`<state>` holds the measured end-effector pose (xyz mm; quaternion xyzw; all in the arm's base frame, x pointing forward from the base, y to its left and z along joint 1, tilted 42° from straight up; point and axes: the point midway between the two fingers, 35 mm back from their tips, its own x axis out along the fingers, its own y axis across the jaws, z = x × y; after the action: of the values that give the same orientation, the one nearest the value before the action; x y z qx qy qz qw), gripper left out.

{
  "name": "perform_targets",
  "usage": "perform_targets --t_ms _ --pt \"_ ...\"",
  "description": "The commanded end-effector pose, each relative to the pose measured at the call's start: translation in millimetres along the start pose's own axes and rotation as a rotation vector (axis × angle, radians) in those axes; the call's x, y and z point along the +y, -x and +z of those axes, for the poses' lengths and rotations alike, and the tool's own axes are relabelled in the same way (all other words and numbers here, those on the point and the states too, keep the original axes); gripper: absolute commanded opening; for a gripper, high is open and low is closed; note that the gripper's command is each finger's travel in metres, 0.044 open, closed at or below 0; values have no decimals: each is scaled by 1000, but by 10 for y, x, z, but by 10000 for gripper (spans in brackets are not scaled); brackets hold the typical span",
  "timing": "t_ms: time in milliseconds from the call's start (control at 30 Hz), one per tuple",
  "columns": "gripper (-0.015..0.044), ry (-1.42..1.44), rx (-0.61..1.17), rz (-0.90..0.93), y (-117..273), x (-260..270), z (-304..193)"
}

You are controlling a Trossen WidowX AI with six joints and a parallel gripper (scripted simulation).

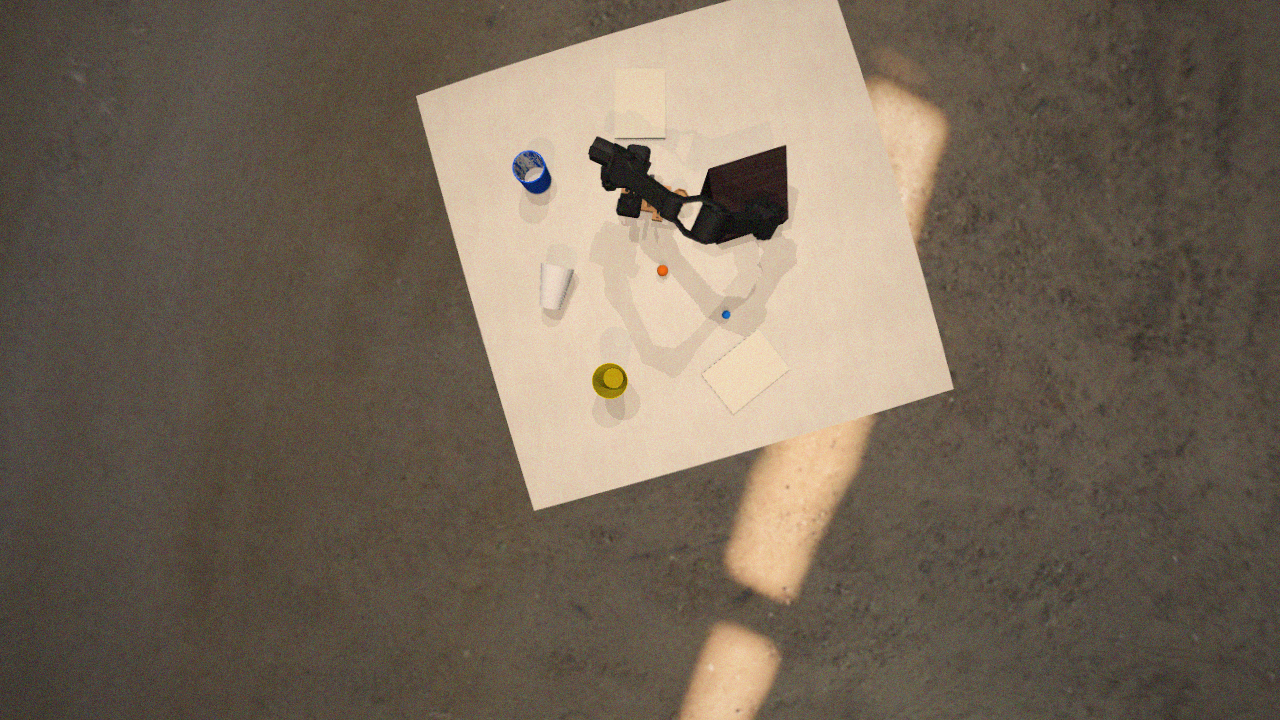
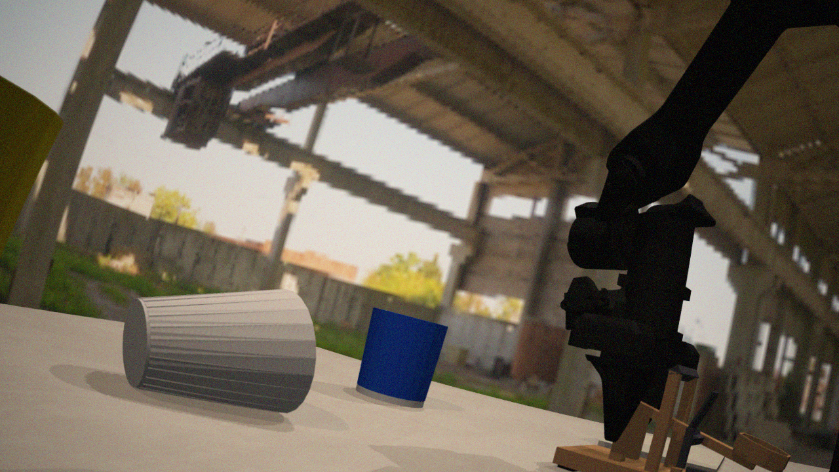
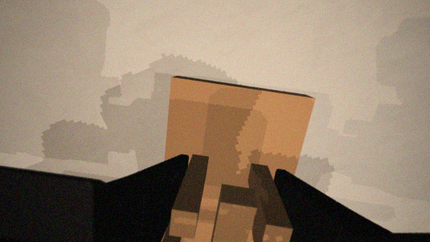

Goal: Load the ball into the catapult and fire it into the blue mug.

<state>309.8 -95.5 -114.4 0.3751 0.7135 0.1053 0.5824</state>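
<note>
My gripper (image 2: pixel 630 398) (image 3: pixel 230 169) points down and is shut on the wooden catapult (image 1: pixel 657 215) (image 2: pixel 586 456) (image 3: pixel 282 128), with a finger on each side of its front uprights. The catapult looks level, at or just above the table; contact is unclear. Its cup (image 2: pixel 762 450) is at the end away from the blue mug; the cup's inside is hidden. The blue mug (image 1: pixel 537 182) (image 2: pixel 402 358) stands upright at the table's left side in the overhead view. An orange ball (image 1: pixel 662 270) and a smaller blue ball (image 1: pixel 725 314) lie on the table.
A white cup (image 1: pixel 555 286) (image 2: pixel 223 352) lies on its side. A yellow cup (image 1: pixel 609 383) (image 2: pixel 23 158) stands farther along that side. A dark panel (image 1: pixel 751 183) is by the arm's base. Pale flat rectangles (image 1: pixel 640 102) (image 1: pixel 744 371) lie above and below in the overhead view.
</note>
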Motion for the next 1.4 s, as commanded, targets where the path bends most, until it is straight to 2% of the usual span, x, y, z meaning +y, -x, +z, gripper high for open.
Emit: perform_targets --t_ms 0,200,300,433,500,533,700,867,933,967,1100,1367 --pt "210 -1 -1 1 10 -3 1" --pt "368 -1 -2 1 36 -4 5" --pt "440 -1 -3 -2 415 -13 37" --pt "440 -2 -2 -3 980 -15 -8" --pt "440 -2 -2 -3 1007 -14 -13" --pt "440 -8 -8 2 843 -25 24" --pt "440 -7 -9 1 865 -26 26" --pt "440 -4 -24 -4 1423 -28 29" --pt "440 -3 -26 -4 1510 -26 19" --pt "414 -6 -7 4 1259 3 37" --pt "309 83 -18 -15 1098 539 -50" --pt "300 316 -25 -14 583 1615 -655"
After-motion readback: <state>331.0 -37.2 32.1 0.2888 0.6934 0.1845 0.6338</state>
